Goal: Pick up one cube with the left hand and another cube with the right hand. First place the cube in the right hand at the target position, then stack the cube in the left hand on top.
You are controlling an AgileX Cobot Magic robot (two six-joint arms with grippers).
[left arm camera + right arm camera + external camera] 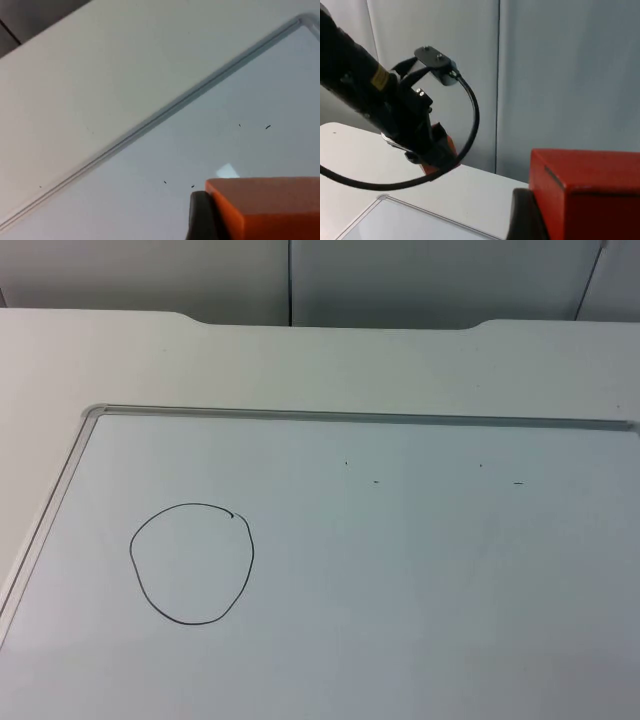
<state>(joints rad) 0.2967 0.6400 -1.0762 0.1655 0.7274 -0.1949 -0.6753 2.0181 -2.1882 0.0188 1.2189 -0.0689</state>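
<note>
Two cubes: orange cube (270, 205), red cube (585, 192)

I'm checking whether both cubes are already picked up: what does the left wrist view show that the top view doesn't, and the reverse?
Left wrist view alone: an orange cube against a black fingertip of the left gripper, held above the whiteboard. Top view alone: the drawn circle on the board, with no cube inside it, and the grey partition behind the table. Both share the whiteboard with its metal edge, small pen marks and the white table around it.
</note>
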